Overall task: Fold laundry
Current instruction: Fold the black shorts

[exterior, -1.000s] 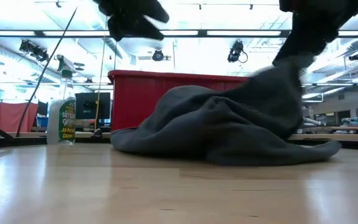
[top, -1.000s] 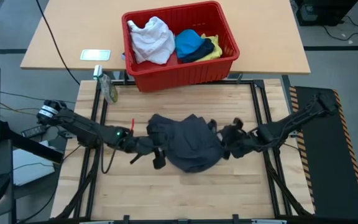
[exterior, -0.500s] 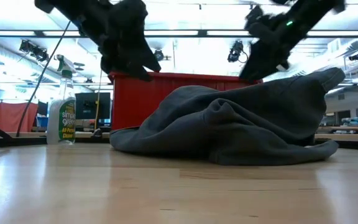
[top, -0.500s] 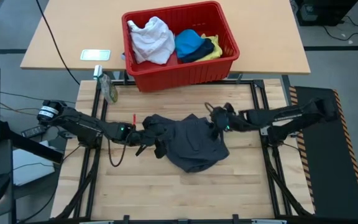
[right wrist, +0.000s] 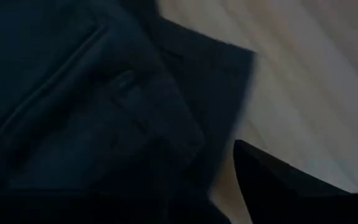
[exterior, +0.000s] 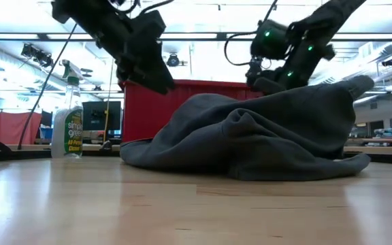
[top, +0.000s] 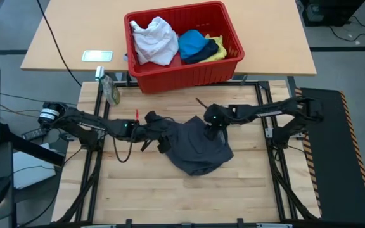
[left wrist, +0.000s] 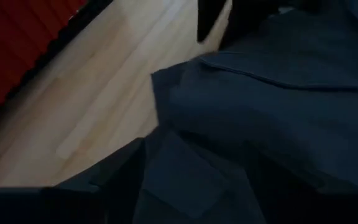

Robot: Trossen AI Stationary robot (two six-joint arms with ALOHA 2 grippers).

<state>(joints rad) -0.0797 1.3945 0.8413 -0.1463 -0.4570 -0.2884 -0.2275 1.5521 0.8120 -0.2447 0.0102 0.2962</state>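
A crumpled dark grey cloth garment (top: 195,147) lay on the wooden bench (top: 233,190), between both sets of jaws. The left gripper (top: 159,135) was seen parted and empty at its edge. The right gripper (top: 210,126) was parted.

Overhead view evenly bright; low view backlit, glaring; wrist views dim, blurred

Dark grey garment (top: 195,149) lying plain, unpatterned, on pale wood-grain table (top: 233,196). Red basket (top: 189,73) showing 4 colours of cloth: white (top: 152,39), bright blue (top: 192,42), dark navy (top: 201,56), yellow (top: 218,49). Spray bottle (exterior: 68,121) showing green and white label. 2 arms appearing black, 1 glowing with green light (exterior: 272,32).
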